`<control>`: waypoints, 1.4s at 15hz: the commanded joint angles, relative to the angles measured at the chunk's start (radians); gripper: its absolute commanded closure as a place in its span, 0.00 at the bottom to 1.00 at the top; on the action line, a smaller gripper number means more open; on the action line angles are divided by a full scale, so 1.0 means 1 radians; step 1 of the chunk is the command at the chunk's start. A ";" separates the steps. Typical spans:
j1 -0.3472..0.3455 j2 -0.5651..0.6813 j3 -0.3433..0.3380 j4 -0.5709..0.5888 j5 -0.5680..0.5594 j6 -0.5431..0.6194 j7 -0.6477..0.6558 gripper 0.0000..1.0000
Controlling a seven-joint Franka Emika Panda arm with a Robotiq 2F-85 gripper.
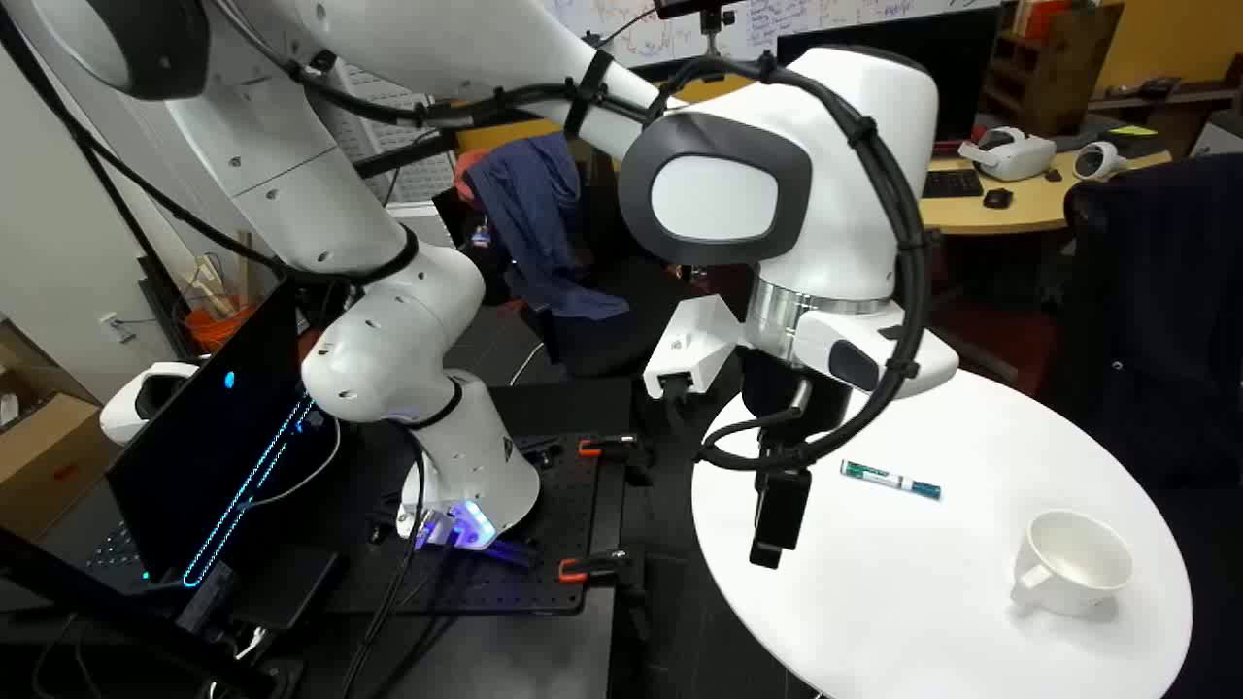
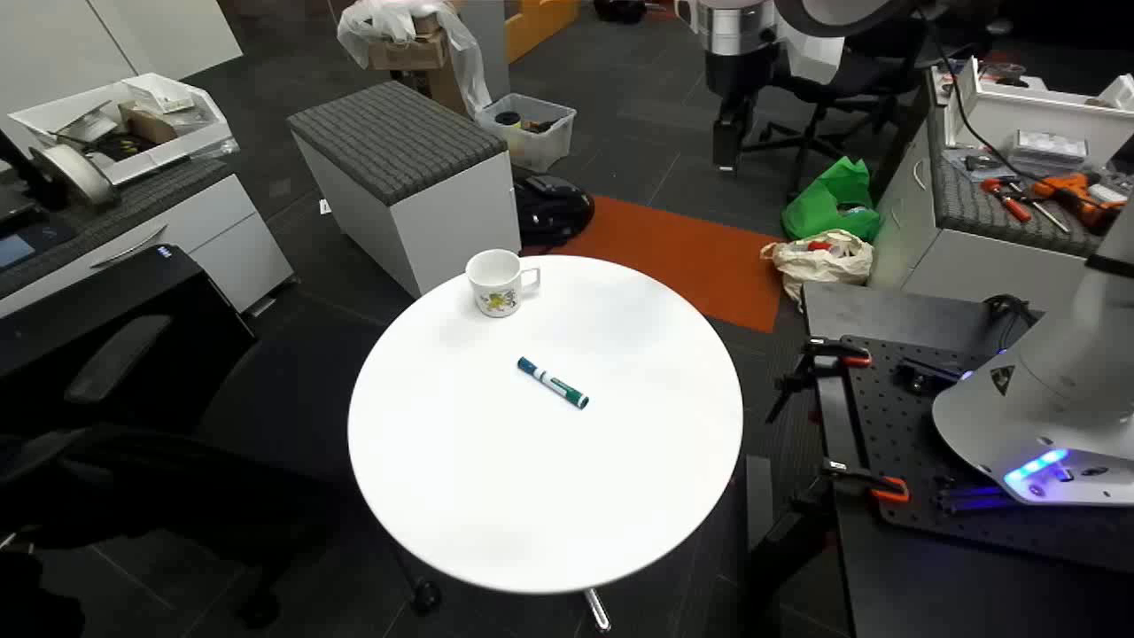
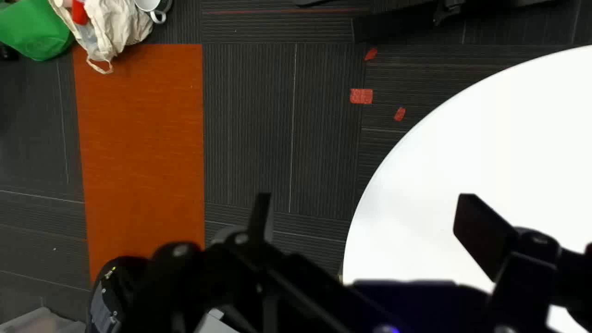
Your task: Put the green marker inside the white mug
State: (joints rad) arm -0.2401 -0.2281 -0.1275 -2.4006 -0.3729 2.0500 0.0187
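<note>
From my station I had the gripper (image 3: 364, 203) hanging above the level of the round white desk (image 3: 462, 138), its two fingers (image 3: 481, 233) spread wide apart. In the wrist view I saw the desk's rim curve between them, so that one finger showed against the white top and its mate against dark floor (image 3: 296, 152). Lower than the gripper and clear of it, the green marker (image 1: 890, 480) lay flat on the desk; in an exterior view it showed to the right of the gripper, slanted, with white showing between its green and blue-green ends. Farther right of the gripper there, past the marker and well apart from it, the white mug (image 1: 1073, 565) stood upright near the rim. On the floor, below the gripper's height, I made out red patches (image 3: 361, 96) near the desk, then an orange strip (image 3: 143, 148). Farther off, in an exterior view, a pale bag (image 2: 819, 257) and a green bag (image 2: 831, 199) lay side by side, below and to the right of the gripper, with a black bag (image 2: 551, 208) off to its left. Farthest back, well behind the gripper, a white headset (image 1: 1024, 157) sat near a black mouse (image 1: 998, 198).
</note>
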 commanded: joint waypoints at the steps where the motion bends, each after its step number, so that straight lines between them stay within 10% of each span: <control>1: 0.014 -0.001 -0.013 0.002 -0.002 -0.004 0.002 0.00; 21: 0.098 0.048 0.059 0.004 0.000 0.093 0.132 0.00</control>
State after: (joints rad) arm -0.1643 -0.2017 -0.0880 -2.4007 -0.3723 2.1040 0.0984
